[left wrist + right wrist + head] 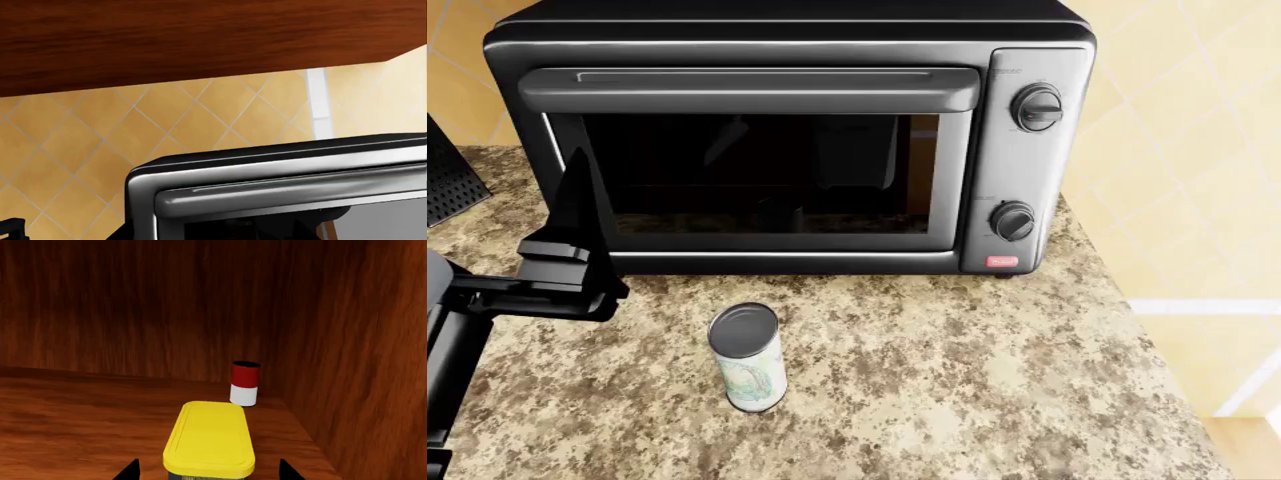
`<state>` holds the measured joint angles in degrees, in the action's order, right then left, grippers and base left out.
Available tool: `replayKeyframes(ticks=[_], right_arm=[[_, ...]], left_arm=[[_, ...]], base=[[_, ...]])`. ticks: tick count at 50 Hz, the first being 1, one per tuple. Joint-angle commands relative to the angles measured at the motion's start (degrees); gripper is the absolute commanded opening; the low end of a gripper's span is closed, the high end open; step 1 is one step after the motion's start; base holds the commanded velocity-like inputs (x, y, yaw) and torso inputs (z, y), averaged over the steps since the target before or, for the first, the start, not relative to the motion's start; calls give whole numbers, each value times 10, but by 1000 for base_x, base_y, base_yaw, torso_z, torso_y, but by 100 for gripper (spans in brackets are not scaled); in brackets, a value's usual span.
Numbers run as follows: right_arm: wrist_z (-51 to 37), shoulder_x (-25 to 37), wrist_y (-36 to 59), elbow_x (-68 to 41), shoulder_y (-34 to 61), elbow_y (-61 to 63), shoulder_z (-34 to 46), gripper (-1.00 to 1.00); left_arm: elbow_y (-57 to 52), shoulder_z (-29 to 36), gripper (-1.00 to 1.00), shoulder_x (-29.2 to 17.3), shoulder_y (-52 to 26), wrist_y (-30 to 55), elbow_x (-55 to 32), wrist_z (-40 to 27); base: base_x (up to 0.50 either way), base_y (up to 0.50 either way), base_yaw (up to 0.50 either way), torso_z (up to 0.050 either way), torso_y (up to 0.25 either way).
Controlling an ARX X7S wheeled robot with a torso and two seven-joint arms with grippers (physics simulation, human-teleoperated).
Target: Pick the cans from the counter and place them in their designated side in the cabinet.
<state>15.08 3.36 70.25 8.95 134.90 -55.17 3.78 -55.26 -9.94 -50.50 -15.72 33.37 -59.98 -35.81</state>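
My right gripper (pixel 208 471) shows only as two dark fingertips (pixel 128 471) at the edge of the right wrist view, set wide apart with the yellow-lidded tin (pixel 209 440) between them. I cannot see either tip touching the tin's sides, so I cannot tell whether I am gripping it. The tin lies flat, lid up, on the wooden floor of the cabinet (pixel 80 410). Its long axis runs straight away from my fingers toward the cabinet's back wall. Past its far end, in the corner where the back wall meets the side wall, a small red-and-white can (pixel 245 383) stands upright, apart from the tin.

My left gripper (pixel 567 270) is in the head view at the left, above the counter (pixel 961 380), just in front of the toaster oven's (pixel 787 130) lower left corner. Its fingers (pixel 577 205) point up toward the oven door. I cannot tell whether they are spread or closed, and nothing shows between them.

The slim can (pixel 747 358) stands upright on the counter, its axis vertical, grey metal top up, near my left gripper but not touching it, in front of the oven.
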Motion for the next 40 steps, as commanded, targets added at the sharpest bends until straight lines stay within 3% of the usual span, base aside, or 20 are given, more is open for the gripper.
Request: replayKeyframes(ticks=[1,18,40], right_arm=[[59,-18,12,55,1,85,-7,100],[138,-31,28,51,1,207,11,100],[213,-14,176,-48,-56,509,-23,100]], left_arm=[[0,4,100,-2,-6,0,-3,-4],[2,2,100,0,8,-11,1,-1],[-9,-2,100,-6,27,-20,5,2]], base=[[0,0,0,0,0],[0,0,0,0,0],[0,0,0,0,0]])
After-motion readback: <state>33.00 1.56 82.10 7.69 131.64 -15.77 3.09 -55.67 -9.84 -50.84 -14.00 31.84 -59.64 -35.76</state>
